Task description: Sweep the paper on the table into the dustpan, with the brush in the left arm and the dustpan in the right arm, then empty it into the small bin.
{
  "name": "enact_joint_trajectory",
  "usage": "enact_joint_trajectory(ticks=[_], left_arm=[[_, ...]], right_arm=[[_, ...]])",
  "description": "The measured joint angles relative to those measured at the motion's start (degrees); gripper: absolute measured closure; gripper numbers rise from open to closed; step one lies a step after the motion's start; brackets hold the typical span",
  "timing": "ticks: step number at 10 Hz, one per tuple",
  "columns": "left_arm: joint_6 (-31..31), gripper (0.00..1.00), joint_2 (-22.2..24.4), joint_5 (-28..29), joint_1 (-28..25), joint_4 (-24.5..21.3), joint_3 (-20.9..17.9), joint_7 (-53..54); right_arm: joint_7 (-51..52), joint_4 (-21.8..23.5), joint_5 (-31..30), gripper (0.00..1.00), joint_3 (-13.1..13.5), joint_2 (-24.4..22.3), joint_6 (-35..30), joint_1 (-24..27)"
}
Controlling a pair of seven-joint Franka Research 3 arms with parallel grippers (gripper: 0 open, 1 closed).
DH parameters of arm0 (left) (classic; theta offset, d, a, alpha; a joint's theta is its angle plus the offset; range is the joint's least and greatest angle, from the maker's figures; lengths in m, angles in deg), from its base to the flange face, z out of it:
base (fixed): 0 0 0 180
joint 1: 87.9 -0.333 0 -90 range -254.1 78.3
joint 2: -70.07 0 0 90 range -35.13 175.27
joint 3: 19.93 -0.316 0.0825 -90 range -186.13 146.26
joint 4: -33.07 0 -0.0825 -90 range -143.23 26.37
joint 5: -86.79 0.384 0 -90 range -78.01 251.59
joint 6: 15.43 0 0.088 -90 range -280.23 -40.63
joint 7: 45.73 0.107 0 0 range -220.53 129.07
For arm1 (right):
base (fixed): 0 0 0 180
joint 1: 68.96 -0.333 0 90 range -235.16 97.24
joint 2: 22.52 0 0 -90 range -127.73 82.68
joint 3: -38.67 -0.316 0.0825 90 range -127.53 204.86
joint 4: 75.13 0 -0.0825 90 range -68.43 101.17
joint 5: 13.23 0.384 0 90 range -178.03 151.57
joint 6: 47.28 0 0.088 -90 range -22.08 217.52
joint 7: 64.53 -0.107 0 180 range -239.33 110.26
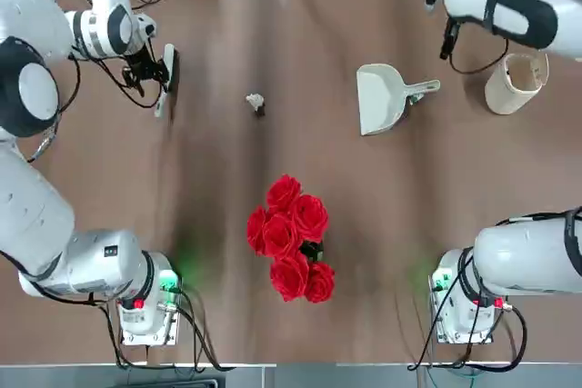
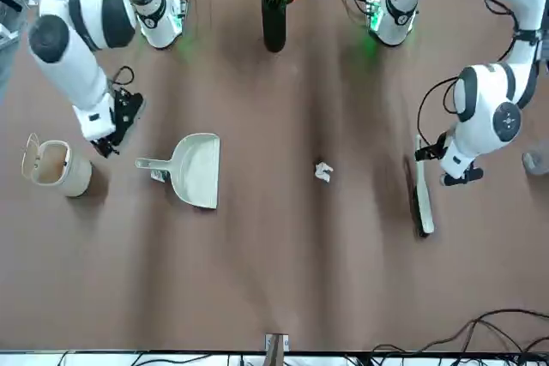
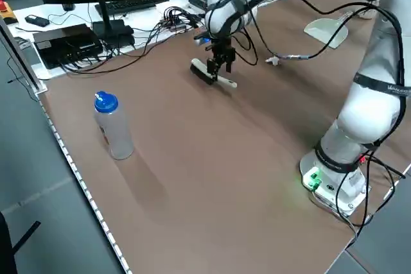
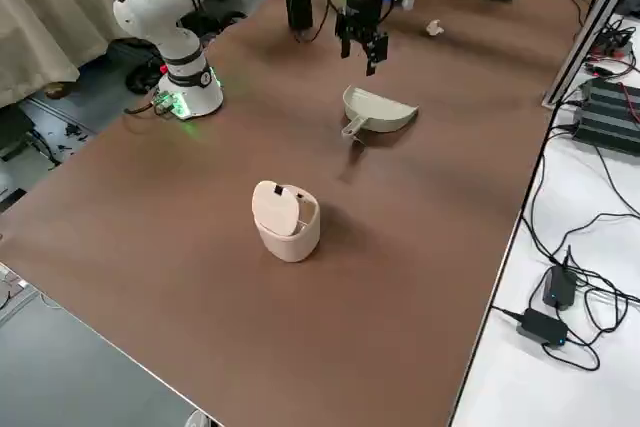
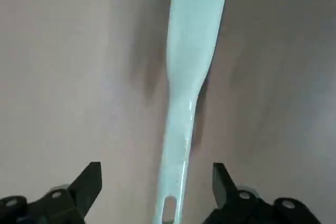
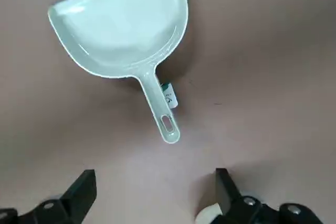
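The brush (image 1: 166, 79) lies flat on the table (image 1: 218, 224) at the far left, bristles dark. My left gripper (image 5: 155, 170) is low over it, open, its fingers (image 5: 86, 184) either side of the cream handle (image 5: 181, 108) without touching it. The paper (image 1: 255, 103), a small crumpled wad, sits right of the brush. The dustpan (image 1: 382, 97) lies flat farther right, handle toward the small bin (image 1: 516, 82), whose lid stands open. My right gripper (image 6: 155, 174) hangs open above the table just off the dustpan's handle (image 6: 163, 114), holding nothing.
A dark vase of red roses (image 1: 291, 238) stands mid-table near the arm bases. A clear bottle with a blue cap (image 3: 112, 126) stands near the table's left edge. Cables and electronics (image 3: 83, 36) lie beyond the far edge.
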Motion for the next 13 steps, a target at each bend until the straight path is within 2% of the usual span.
enact_joint_trajectory(ticks=[2,3,4,5,6,9,10,13], left_arm=[[-2.9,0.12,-1.2,0.2,-0.1,-1.9,-0.1,0.0],[-3.0,0.19,-1.1,0.3,-0.2,-2.1,-0.1,0.0],[-3.0,0.33,-1.1,0.3,-0.2,-2.1,-0.1,0.0],[-3.0,0.39,-1.1,0.3,-0.2,-2.1,-0.1,0.0],[-3.0,0.39,-1.1,0.4,-0.2,-2.1,-0.1,0.0],[-3.0,0.56,-1.0,1.1,-0.1,-2.1,-0.1,0.0],[-3.0,0.71,-0.9,1.1,-0.1,-2.1,0.0,0.0],[-3.0,0.73,-0.2,1.2,-0.1,-2.0,0.0,-0.1]], right_arm=[[5.8,1.2,-0.9,0.00,0.0,3.4,5.1,0.0],[7.8,1.4,-1.1,0.00,0.0,6.0,6.2,0.1],[8.7,1.4,-1.7,0.00,0.1,8.7,6.6,0.2],[9.3,1.4,-2.9,0.00,0.1,11.1,7.0,0.2],[9.4,1.4,-4.5,0.00,0.1,13.1,8.2,0.2],[9.5,1.7,-5.6,0.00,0.1,15.2,10.3,0.2],[9.5,2.2,-5.6,0.00,0.1,15.5,11.4,0.2],[9.5,2.8,-5.6,0.00,0.1,17.6,14.1,0.2]])
